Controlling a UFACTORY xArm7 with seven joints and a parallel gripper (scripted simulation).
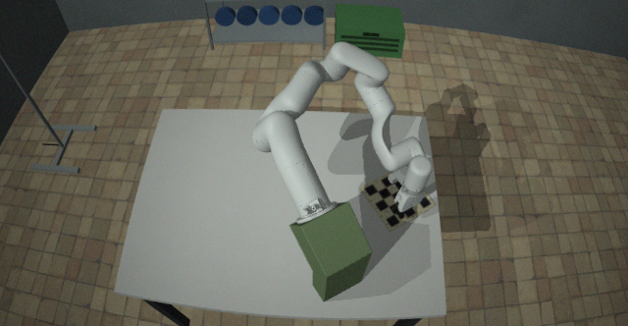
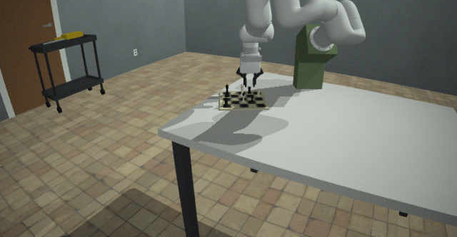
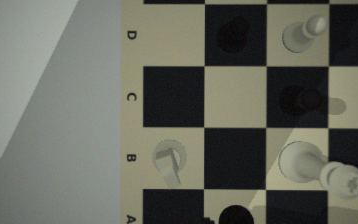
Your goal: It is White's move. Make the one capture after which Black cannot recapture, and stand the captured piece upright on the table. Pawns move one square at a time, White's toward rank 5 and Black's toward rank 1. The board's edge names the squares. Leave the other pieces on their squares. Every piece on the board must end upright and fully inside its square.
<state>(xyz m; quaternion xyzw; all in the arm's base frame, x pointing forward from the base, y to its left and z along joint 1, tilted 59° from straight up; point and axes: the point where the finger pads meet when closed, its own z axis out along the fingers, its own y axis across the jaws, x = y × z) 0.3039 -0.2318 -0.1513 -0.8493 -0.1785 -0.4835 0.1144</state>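
Note:
A small chessboard (image 1: pixel 369 189) (image 2: pixel 243 108) (image 3: pixel 130 65) lies near the table's right edge. In the wrist view a white pawn (image 3: pixel 300 35) and a black pawn (image 3: pixel 232 35) stand in row D. Another black pawn (image 3: pixel 297 100) stands in row C. A small white piece (image 3: pixel 170 160) and a tall white piece (image 3: pixel 310 167) stand in row B. A black piece (image 3: pixel 235 216) shows partly in row A. My gripper (image 1: pixel 401 203) (image 2: pixel 250 81) hangs a little above the board, fingers partly open with nothing between them. Its fingers do not show in the wrist view.
The green arm base (image 1: pixel 334 247) (image 2: pixel 310 58) stands on the table (image 1: pixel 221 193) (image 2: pixel 339 130) beside the board. The table's edge runs close to the board. A black cart (image 2: pixel 68 69) and a shelf (image 1: pixel 265 14) stand on the floor, far off.

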